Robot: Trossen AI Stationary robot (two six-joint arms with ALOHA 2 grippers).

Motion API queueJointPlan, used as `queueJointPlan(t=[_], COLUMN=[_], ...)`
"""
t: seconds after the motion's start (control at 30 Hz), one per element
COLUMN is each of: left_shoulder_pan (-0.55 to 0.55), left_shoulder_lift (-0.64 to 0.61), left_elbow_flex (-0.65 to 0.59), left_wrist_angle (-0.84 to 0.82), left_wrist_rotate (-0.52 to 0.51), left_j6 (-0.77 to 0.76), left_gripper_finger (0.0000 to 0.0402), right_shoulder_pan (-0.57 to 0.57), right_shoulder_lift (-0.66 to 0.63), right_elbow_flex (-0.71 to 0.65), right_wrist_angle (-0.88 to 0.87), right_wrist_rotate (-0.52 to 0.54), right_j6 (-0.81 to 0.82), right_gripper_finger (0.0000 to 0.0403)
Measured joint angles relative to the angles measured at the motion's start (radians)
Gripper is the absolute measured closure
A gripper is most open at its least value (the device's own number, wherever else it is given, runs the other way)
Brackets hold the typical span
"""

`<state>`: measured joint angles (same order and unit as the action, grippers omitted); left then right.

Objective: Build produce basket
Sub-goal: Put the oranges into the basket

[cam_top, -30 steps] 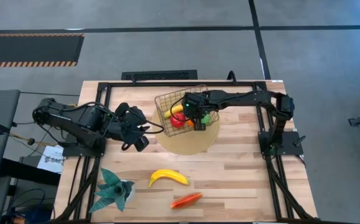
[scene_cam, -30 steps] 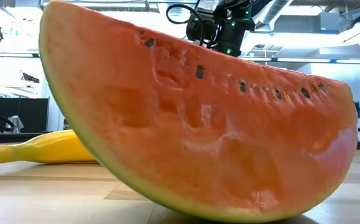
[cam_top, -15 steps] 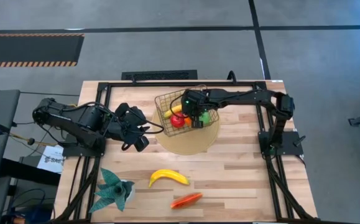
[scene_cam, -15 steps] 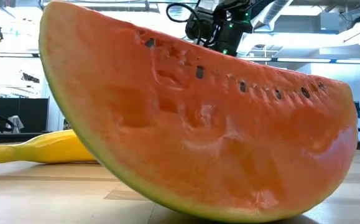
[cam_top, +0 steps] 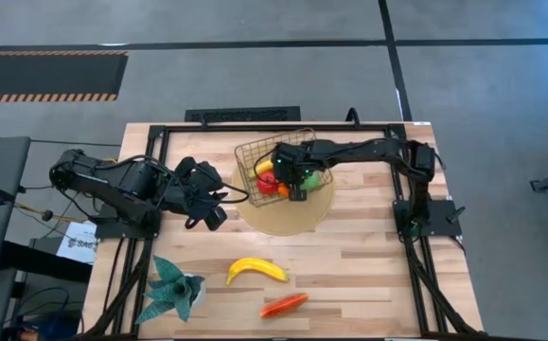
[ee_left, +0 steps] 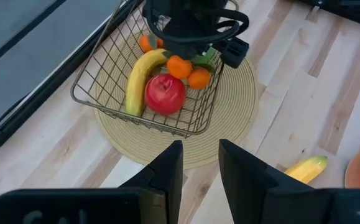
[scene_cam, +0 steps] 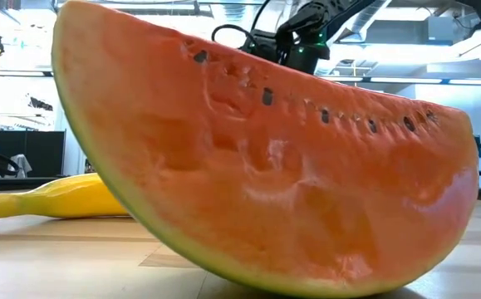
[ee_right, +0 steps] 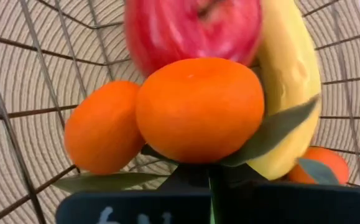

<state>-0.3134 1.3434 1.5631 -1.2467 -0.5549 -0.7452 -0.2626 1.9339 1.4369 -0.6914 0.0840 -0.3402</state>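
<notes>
Since a second ago the right end effector (cam_top: 295, 176) has slid leftward over the basket (cam_top: 251, 154), its arm stretching further across. That basket is gold wire mesh with open square grids, sitting on a round woven tan mat (cam_top: 319, 205) at the far middle of the pale plank surface (cam_top: 368, 265). Inside lie a smooth red apple (ee_left: 165, 94), a curved yellow banana (ee_left: 137, 81) and glossy orange tangerines (ee_left: 180, 66) with green leaves. The dark arm hides part of the contents from above, and in the low view a watermelon slice (scene_cam: 290, 174) fills nearly everything. The right end effector's fingers show at the bottom of its own camera's view, shut, though I cannot tell whether they touch the tangerine cluster. The left end effector (ee_left: 199, 163) waits left of the basket, narrowly parted and holding nothing. A second banana (cam_top: 256, 270) lies near the front.
</notes>
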Motion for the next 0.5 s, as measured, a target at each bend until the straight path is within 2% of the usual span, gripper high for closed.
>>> queueJointPlan(t=[0.3,0.5], left_shoulder_pan=[0.0,0.0], left_shoulder_lift=[0.0,0.0], left_elbow_flex=[0.0,0.0], left_wrist_angle=[-0.003,-0.005], left_wrist_rotate=[-0.001,0.0], left_j6=[0.0,0.0], left_gripper_finger=[0.0311,0.0311], right_shoulder_pan=[-0.008,-0.005], right_shoulder_lift=[-0.001,0.0], right_elbow_flex=[0.001,0.001], right_wrist_angle=[0.004,-0.003], right_wrist_rotate=[0.003,0.004], right_j6=[-0.006,-0.007], right_gripper_finger=[0.04,0.035])
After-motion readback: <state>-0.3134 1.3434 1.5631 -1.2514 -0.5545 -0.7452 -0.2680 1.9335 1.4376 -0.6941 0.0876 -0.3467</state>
